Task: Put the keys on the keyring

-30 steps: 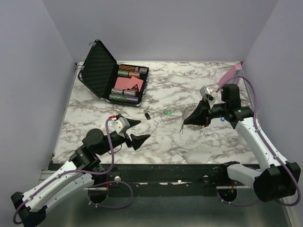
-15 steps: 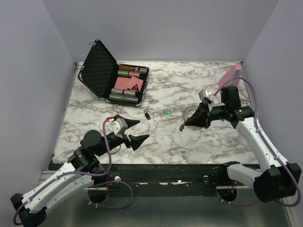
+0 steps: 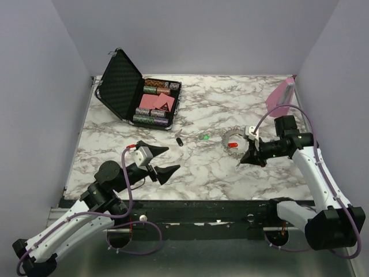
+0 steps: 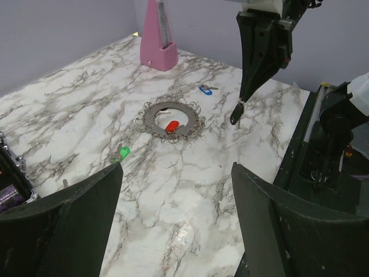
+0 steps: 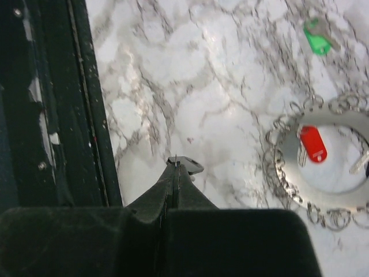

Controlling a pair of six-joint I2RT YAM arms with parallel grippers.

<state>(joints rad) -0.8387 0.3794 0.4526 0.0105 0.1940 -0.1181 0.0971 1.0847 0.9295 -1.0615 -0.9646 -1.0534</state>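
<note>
Marble table (image 3: 196, 173), lavender walls (image 3: 202, 34)

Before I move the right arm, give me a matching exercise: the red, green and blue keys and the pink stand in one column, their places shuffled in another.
Things:
1. red key
2. green key
3. blue key
4. pink stand

Places:
a. standing at the far right corner of the table
b. loose on the table, on the side of the keyring towards the case
c. inside the keyring's loop
d. loose on the table, between keyring and stand

Pairs: 1-c; 2-b; 3-d; 4-a.
</note>
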